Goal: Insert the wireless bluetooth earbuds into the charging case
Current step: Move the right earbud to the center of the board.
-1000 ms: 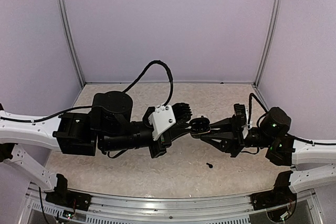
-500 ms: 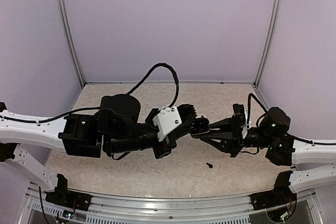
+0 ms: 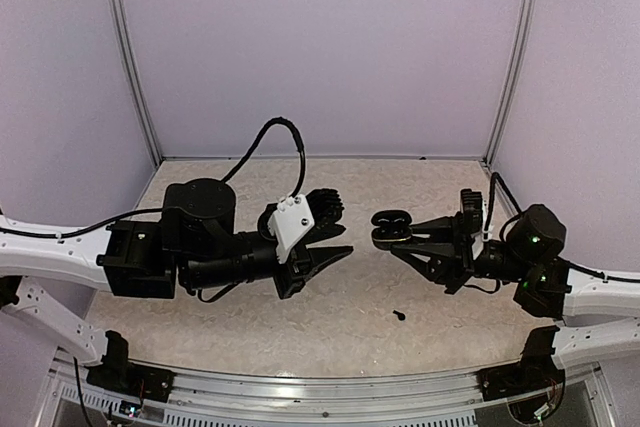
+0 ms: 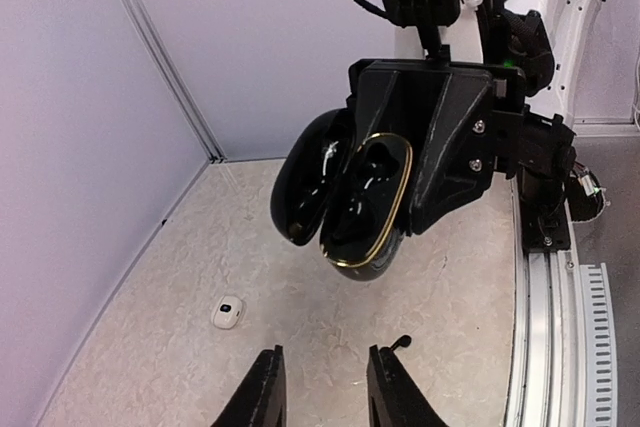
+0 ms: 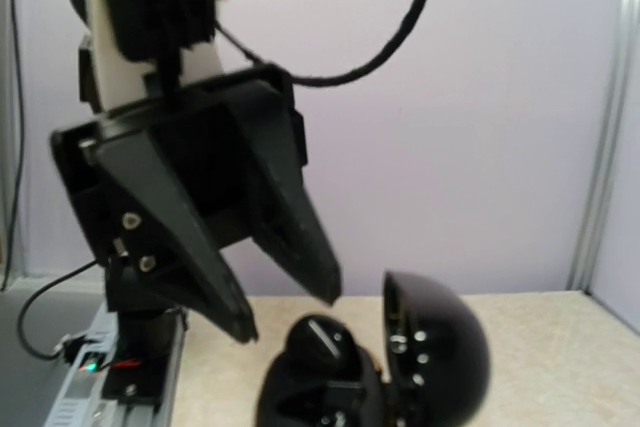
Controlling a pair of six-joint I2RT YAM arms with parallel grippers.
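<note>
Holding anything just now? asks the operator.

Me: Yes. My right gripper (image 3: 396, 234) is clenched on the case (image 3: 390, 219), up off the table (image 3: 240, 332), lid open and wells turned toward my left gripper (image 3: 340, 252). The left jaws stand slightly parted with nothing between them, facing the case across a clear gap.

Operator: And the buds?

Me: A black bud (image 3: 399, 315) lies on the table, below my right jaws and ahead of my left ones, touching neither. A small white box-like thing lies further off to the side of my left jaws, also on the table. Whether a well is already filled, I cannot tell; the inside is all glossy black.

Operator: So which step is this?

Me: Between placements, I judge: case presented, left jaws free to fetch.

Operator: What does the fetch need?

Me: Bringing my left jaws down astride the black bud and pinching it squarely, since it is far smaller than a finger. Then I carry it to an open well while my right jaws hold the case steady.
</note>
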